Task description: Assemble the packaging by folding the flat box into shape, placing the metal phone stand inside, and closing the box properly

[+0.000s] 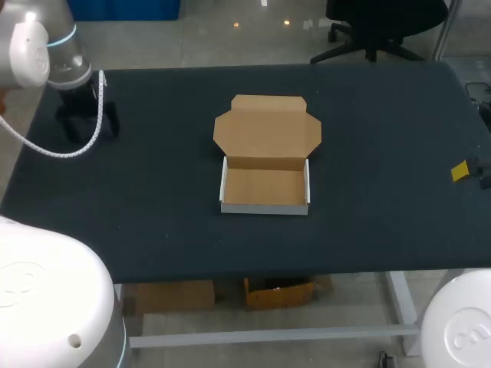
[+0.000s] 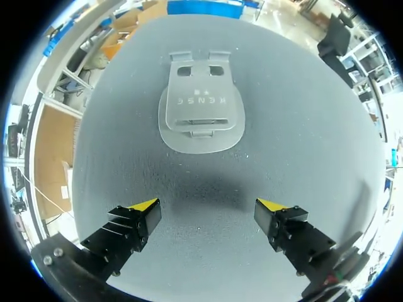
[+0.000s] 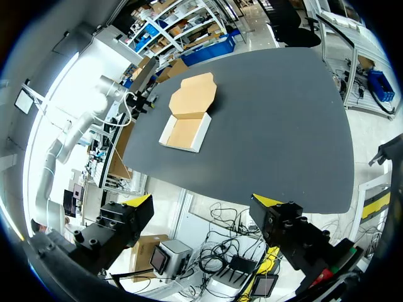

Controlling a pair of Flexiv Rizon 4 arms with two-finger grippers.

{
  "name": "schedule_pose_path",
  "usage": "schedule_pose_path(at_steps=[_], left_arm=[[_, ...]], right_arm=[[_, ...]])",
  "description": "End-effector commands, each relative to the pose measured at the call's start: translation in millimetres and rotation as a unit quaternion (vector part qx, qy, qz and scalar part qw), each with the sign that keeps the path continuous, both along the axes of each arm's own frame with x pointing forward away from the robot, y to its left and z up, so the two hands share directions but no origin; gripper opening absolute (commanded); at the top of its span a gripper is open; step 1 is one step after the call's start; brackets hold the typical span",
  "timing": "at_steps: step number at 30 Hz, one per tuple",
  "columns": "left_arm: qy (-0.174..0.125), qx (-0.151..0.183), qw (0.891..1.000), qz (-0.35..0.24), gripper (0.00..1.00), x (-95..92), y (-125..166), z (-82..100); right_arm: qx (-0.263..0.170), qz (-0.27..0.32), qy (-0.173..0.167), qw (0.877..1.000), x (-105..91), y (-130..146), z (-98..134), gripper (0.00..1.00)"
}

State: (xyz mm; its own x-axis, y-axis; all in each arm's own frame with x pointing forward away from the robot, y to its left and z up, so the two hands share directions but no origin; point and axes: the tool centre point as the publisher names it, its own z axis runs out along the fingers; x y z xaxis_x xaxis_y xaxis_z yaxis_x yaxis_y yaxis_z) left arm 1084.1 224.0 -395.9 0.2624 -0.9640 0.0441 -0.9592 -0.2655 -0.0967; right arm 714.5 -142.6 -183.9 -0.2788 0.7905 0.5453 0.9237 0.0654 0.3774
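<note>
Brown cardboard box [image 1: 265,186] at centre of dark desk [image 1: 383,230], folded into tray shape, white outside, lid flap open and lying flat on far side. Nothing inside.

Grey metal phone stand [image 2: 200,110] flat on desk at far left, just ahead of left end effector [image 2: 208,206]; no contact. Left end effector released, fingers wide apart above desk.

Right end effector [image 3: 201,201] released, holding nothing, at right edge of desk, well apart from box.

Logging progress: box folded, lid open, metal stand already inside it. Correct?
Not quite. The box is folded with its lid open but empty, per the head view. The left wrist view shows the metal stand lying on the table ahead of the open left gripper.
</note>
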Motion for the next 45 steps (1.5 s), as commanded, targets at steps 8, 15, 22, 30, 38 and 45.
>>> schedule_pose_path(at_steps=[8, 15, 22, 30, 38, 45], left_arm=[[0.009, 0.006, 1.000, -0.003, 1.00, 8.4, 0.3, -2.2], [0.009, 0.006, 1.000, -0.003, 1.00, 8.4, 0.3, -2.2], [0.009, 0.006, 1.000, -0.003, 1.00, 8.4, 0.3, -2.2], [0.009, 0.006, 1.000, -0.003, 1.00, 8.4, 0.3, -2.2], [0.009, 0.008, 1.000, 0.002, 1.00, 8.6, 2.0, -1.9], [0.004, 0.014, 1.000, -0.001, 1.00, 10.7, 3.8, 0.0]], right_arm=[[0.000, 0.000, 0.001, 1.000, -1.9, -0.7, 2.1, 1.00], [0.000, 0.000, 0.001, 1.000, -1.9, -0.7, 2.1, 1.00], [0.000, 0.000, 0.001, 1.000, -1.9, -0.7, 2.1, 1.00], [0.000, 0.000, 0.001, 1.000, -1.9, -0.7, 2.1, 1.00], [0.000, 0.000, 0.001, 1.000, -1.9, -0.7, 2.1, 1.00], [0.000, 0.000, 0.001, 1.000, -1.9, -0.7, 2.1, 1.00]])
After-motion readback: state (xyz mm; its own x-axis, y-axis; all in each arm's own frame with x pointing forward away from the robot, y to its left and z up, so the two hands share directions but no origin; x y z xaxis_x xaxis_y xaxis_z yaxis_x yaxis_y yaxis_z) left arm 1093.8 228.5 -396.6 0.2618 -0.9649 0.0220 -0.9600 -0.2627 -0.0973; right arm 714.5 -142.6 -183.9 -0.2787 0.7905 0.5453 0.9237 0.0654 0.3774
